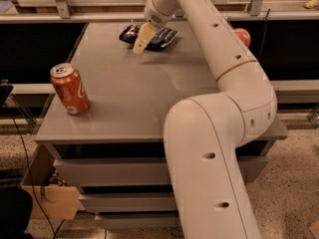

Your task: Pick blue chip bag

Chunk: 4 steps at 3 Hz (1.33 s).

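I see the gripper (pixel 140 44) at the far end of the bench (pixel 134 103), right at the blue chip bag (pixel 164 37) lying there. It is fully open and has hold of nothing. A red can (pixel 70 88) stands upright near the front left, well apart.

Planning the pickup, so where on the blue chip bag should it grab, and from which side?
Probably its crumpled middle, from above: the blue chip bag lies flat near the table's far edge, so its sides offer little. The end effector hangs over it.
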Each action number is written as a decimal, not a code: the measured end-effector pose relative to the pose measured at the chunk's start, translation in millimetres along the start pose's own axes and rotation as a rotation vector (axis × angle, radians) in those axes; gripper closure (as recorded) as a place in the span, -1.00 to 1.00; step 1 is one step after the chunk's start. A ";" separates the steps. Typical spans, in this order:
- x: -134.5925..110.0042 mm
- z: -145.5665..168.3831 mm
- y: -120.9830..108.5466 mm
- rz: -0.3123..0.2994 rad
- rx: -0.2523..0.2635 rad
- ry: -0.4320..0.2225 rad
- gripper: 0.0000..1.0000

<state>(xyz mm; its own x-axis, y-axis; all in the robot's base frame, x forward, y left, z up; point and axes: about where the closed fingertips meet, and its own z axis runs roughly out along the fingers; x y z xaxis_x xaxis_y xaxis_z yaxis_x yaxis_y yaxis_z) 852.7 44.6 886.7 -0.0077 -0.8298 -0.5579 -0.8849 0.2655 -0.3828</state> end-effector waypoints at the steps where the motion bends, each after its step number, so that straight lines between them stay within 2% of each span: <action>1: 1.5 5.4 1.2 0.004 -0.008 0.002 -1.00; 2: 4.3 14.3 4.8 0.012 -0.026 0.005 -1.00; 3: 7.3 19.7 6.2 0.020 -0.035 0.007 -0.66; 4: 8.7 21.8 6.6 0.021 -0.040 0.008 -0.20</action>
<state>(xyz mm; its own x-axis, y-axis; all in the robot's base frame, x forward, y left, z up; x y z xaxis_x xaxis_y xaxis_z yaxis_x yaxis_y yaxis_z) 857.0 49.8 863.3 -0.0294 -0.8282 -0.5597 -0.9025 0.2628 -0.3413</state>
